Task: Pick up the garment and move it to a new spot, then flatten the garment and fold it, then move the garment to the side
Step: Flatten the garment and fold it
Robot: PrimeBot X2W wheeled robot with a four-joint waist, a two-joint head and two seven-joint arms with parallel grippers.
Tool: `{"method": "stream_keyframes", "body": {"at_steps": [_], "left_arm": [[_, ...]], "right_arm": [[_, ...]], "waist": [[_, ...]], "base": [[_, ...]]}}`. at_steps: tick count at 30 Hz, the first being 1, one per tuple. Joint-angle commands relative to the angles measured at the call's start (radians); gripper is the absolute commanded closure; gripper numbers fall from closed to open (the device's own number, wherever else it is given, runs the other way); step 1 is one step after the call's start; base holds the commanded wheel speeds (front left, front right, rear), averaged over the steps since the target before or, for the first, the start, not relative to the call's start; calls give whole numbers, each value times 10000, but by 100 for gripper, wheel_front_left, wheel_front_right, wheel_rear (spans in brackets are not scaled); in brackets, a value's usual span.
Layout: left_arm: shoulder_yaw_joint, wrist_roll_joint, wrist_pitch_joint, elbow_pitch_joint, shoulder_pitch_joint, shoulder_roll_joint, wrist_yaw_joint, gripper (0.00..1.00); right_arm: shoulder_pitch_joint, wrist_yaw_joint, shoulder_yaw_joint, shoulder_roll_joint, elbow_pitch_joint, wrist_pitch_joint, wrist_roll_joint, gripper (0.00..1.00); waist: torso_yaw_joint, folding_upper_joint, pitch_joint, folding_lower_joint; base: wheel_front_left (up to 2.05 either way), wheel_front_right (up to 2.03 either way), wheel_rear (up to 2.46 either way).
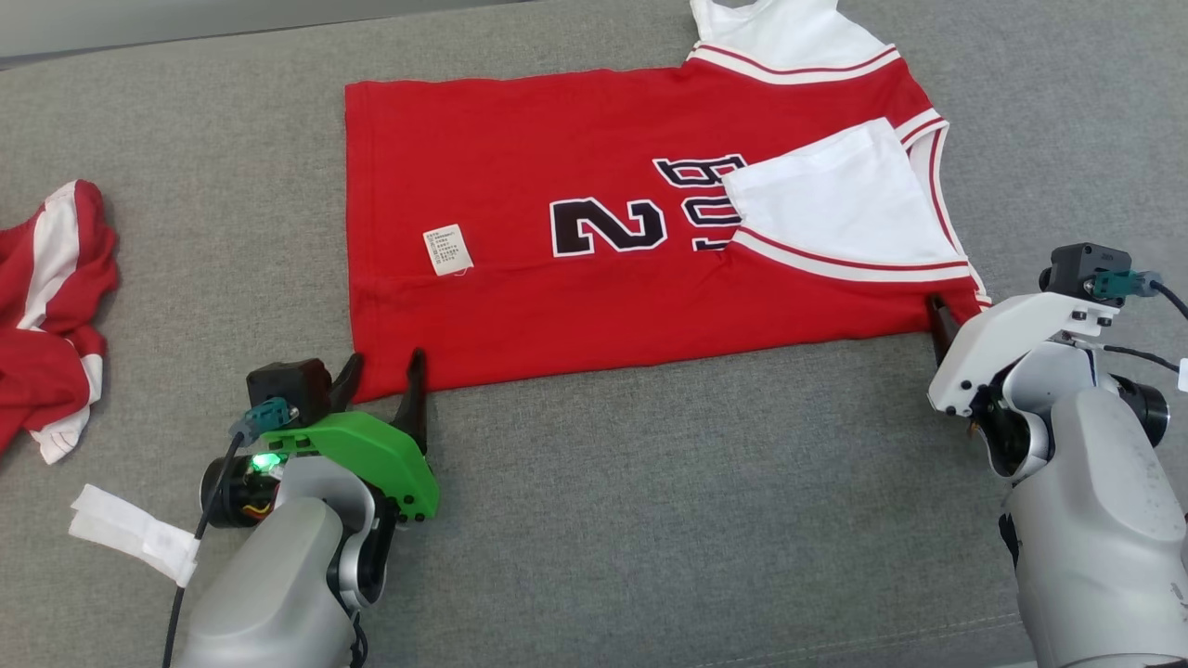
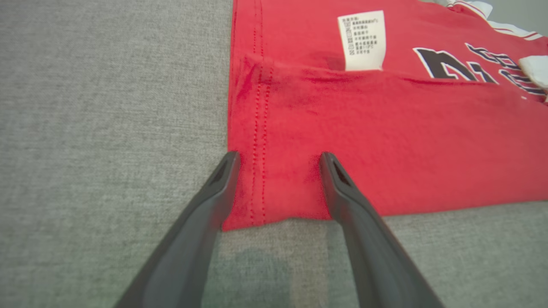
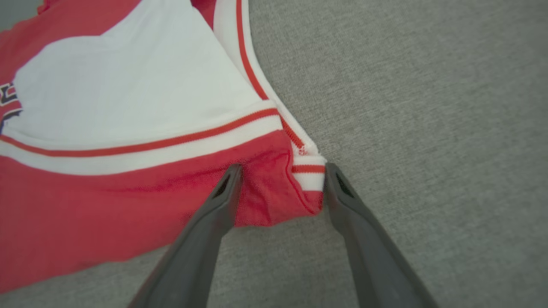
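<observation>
Charcoal fingers of the left claw (image 2: 279, 156) stand spread wide, one on each side of the hem corner of the red jersey (image 2: 385, 137), and grip nothing. The right claw (image 3: 283, 167) is just as open, with its fingers straddling the striped armhole corner at the other end of the near edge.

In the head view the left claw (image 1: 383, 366) sits at the jersey's 7 o'clock corner and the right claw (image 1: 956, 320) at its 4 o'clock corner. The cloth lies toward 12 o'clock from both. The jersey (image 1: 594, 186) lies flat on the grey fabric surface (image 1: 650, 520), with its long axis running from 9 to 3 o'clock: hem toward 9, shoulders toward 3. Each arm has its own corner within reach, so a far-side fold would likely carry the near edge toward 12.

Only one finger of the right claw clears its white housing in the head view. Whether any finger has slid under the cloth cannot be told. The far white sleeve is cut off at 12 o'clock, and a white panel (image 1: 835, 199) covers part of the number. A second red-and-white garment (image 1: 46, 297) lies crumpled well apart at 9 o'clock.
</observation>
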Motion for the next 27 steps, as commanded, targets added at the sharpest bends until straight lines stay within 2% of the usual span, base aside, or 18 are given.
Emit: {"method": "stream_keyframes", "body": {"at_steps": [1, 6, 14, 20, 25, 26, 27], "left_arm": [[-120, -72, 258, 270, 158, -39, -77, 100], [-206, -226, 427, 450, 432, -112, -228, 100], [-293, -378, 478, 337, 1148, 83, -332, 100], [-372, -400, 466, -364, 1859, 337, -109, 100], [-393, -470, 523, -1177, 2573, 537, 263, 100], [-390, -481, 551, -1364, 2710, 570, 348, 100], [-377, -505, 565, -1518, 2821, 580, 409, 100]], "right_arm": [[-41, 0, 64, 45, 263, 39, -88, 100], [52, -9, -158, 4, 376, -101, -282, 100], [873, -11, -574, -14, -423, -51, -293, 100], [1775, -11, -805, -20, -1322, 329, -283, 100], [2375, -12, -823, -21, -1846, 548, -154, 100], [2471, -12, -839, -21, -1919, 572, -242, 69], [2526, -12, -845, -21, -1969, 578, -265, 0]], "waist": [[39, 0, 1, 0], [129, 0, -221, 0], [158, 0, -900, 0], [137, 0, -1397, 0], [108, 0, -1570, 0], [114, 0, -1584, 0], [128, 0, -1594, 0]], "base": [[0, 0, 0], [0, 0, 0], [0, 0, 0], [0, 0, 0], [0, 0, 0], [0, 0, 0], [0, 0, 0]]}}
